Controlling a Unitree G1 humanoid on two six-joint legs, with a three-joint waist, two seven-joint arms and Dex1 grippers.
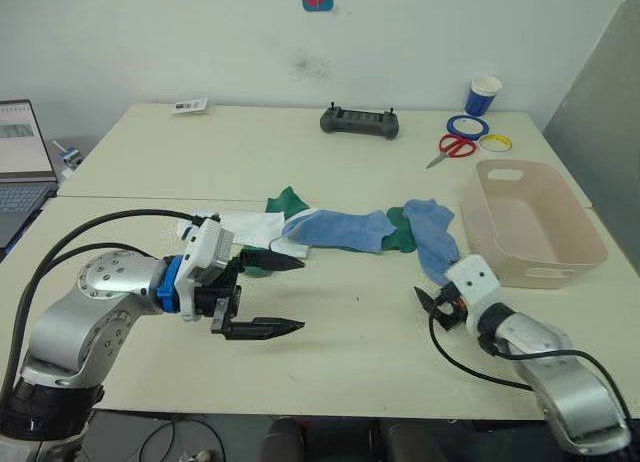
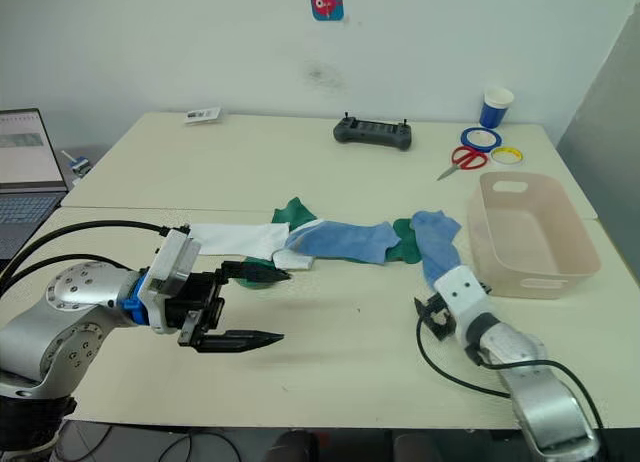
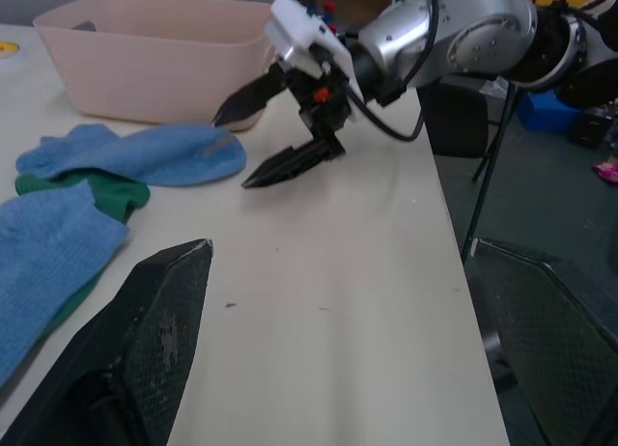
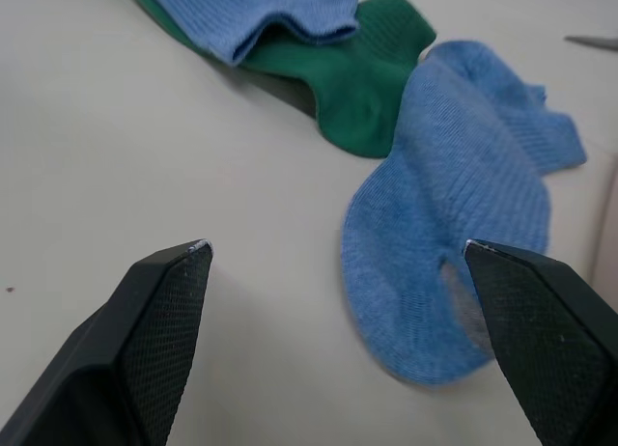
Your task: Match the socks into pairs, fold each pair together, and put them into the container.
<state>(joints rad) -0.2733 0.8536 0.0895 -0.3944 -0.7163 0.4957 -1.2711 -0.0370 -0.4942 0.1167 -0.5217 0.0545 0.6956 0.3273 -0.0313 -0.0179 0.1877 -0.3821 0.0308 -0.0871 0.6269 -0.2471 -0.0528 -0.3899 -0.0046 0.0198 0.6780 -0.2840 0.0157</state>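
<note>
A row of socks lies across the table's middle: a white sock [image 1: 245, 227], a light blue sock [image 1: 338, 228], a second blue sock [image 1: 432, 237], and green socks [image 1: 288, 199] [image 1: 400, 230] partly under the blue ones. The beige container [image 1: 545, 272] stands empty at the right, beside the second blue sock. My left gripper [image 1: 298, 295] is open just in front of the white sock, its upper finger near the sock's edge. My right gripper [image 1: 432, 307] is open too, hovering at the near end of the second blue sock [image 4: 454, 224], holding nothing.
At the table's back lie a black controller [image 1: 359, 122], red scissors [image 1: 455, 147], tape rolls [image 1: 467, 127], a blue-and-white paper cup [image 1: 483, 95] and a small card [image 1: 190, 106]. A laptop [image 1: 22, 167] sits at the far left.
</note>
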